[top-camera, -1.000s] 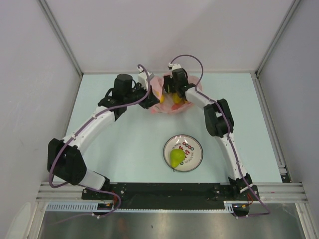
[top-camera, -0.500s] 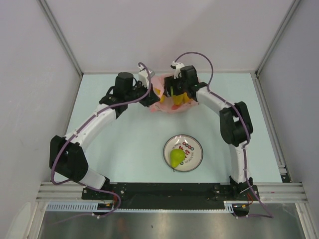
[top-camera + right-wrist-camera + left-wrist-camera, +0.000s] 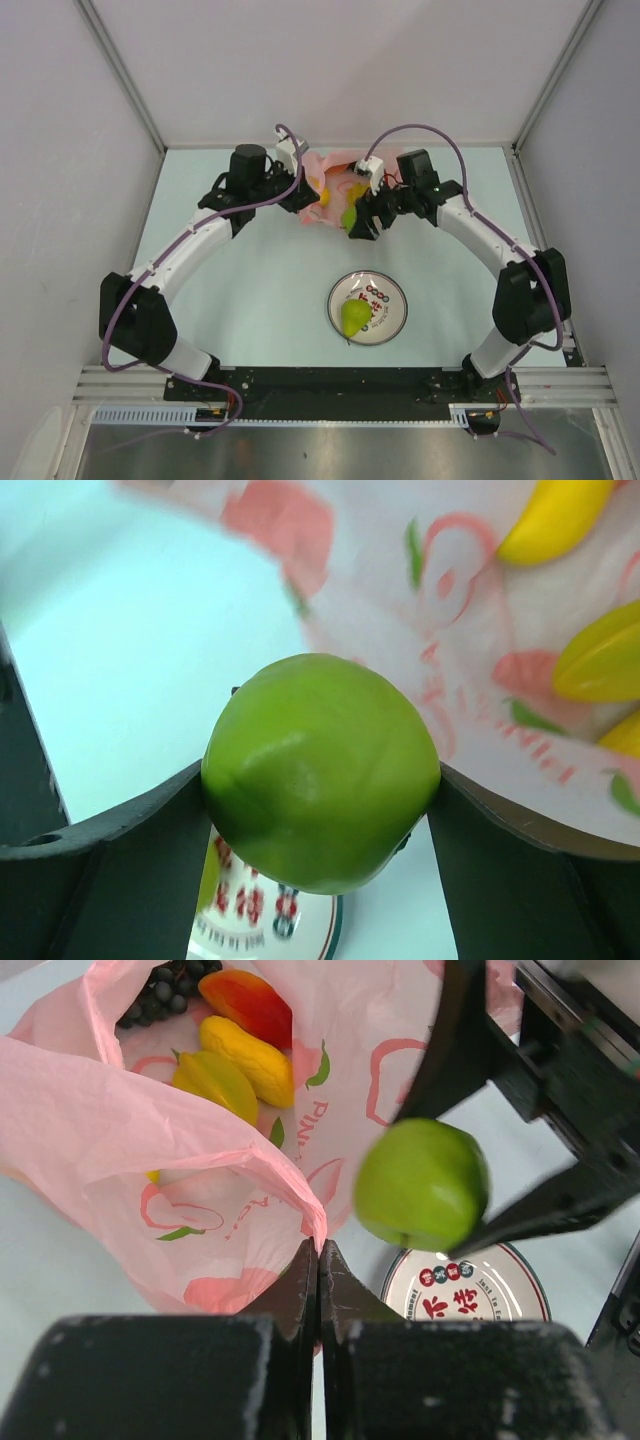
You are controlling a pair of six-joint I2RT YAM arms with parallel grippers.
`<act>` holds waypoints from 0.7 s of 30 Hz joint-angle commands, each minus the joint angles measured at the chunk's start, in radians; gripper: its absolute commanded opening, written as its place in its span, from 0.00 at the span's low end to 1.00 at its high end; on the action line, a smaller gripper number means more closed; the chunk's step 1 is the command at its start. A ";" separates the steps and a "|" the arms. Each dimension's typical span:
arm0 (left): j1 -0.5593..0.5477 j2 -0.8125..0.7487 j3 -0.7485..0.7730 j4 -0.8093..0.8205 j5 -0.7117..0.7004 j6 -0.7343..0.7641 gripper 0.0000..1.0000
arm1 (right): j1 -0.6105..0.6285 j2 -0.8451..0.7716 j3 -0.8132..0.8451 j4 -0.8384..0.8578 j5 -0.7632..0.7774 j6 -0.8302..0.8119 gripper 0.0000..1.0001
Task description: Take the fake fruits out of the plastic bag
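Note:
The pink plastic bag (image 3: 335, 178) lies open at the table's far middle. My left gripper (image 3: 319, 1260) is shut on the bag's rim (image 3: 250, 1160) and holds it up. Inside the bag I see yellow-orange mangoes (image 3: 245, 1055), a dark grape bunch (image 3: 165, 990) and more yellow fruit (image 3: 550, 515). My right gripper (image 3: 355, 222) is shut on the green apple (image 3: 320, 770), held just outside the bag's mouth above the table; the apple also shows in the left wrist view (image 3: 422, 1185). The green pear (image 3: 354, 318) lies on the white plate (image 3: 390, 305).
The round white plate with red lettering sits near the table's middle front, and shows below the apple in the right wrist view (image 3: 270, 925). Grey walls enclose the table on three sides.
My right gripper has pulled back out of the bag toward the near side, carrying the green apple, and its arm has swung outward to the right. The left gripper has kept its hold on the bag.

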 commanded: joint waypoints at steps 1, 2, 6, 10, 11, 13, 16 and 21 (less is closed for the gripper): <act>0.004 -0.011 0.023 0.031 0.013 -0.001 0.00 | -0.002 -0.112 -0.083 -0.218 -0.080 -0.252 0.54; 0.004 -0.009 0.023 0.031 0.013 -0.001 0.00 | -0.002 -0.133 -0.099 -0.243 -0.078 -0.296 0.54; 0.006 -0.002 0.019 0.033 0.024 -0.016 0.00 | 0.000 -0.217 -0.224 -0.256 -0.019 -0.335 0.54; 0.006 0.009 0.014 0.045 0.043 -0.042 0.00 | 0.000 -0.254 -0.306 -0.254 0.017 -0.371 0.55; 0.006 0.011 0.013 0.048 0.050 -0.050 0.00 | 0.000 -0.254 -0.330 -0.250 0.017 -0.371 0.55; 0.003 0.018 0.011 0.051 0.054 -0.055 0.00 | 0.001 -0.235 -0.347 -0.243 0.012 -0.383 0.55; 0.001 0.015 0.010 0.054 0.057 -0.059 0.00 | 0.003 -0.184 -0.352 -0.192 -0.012 -0.342 0.56; -0.002 -0.003 -0.006 0.051 0.048 -0.061 0.00 | 0.020 -0.110 -0.347 -0.046 -0.069 -0.159 0.57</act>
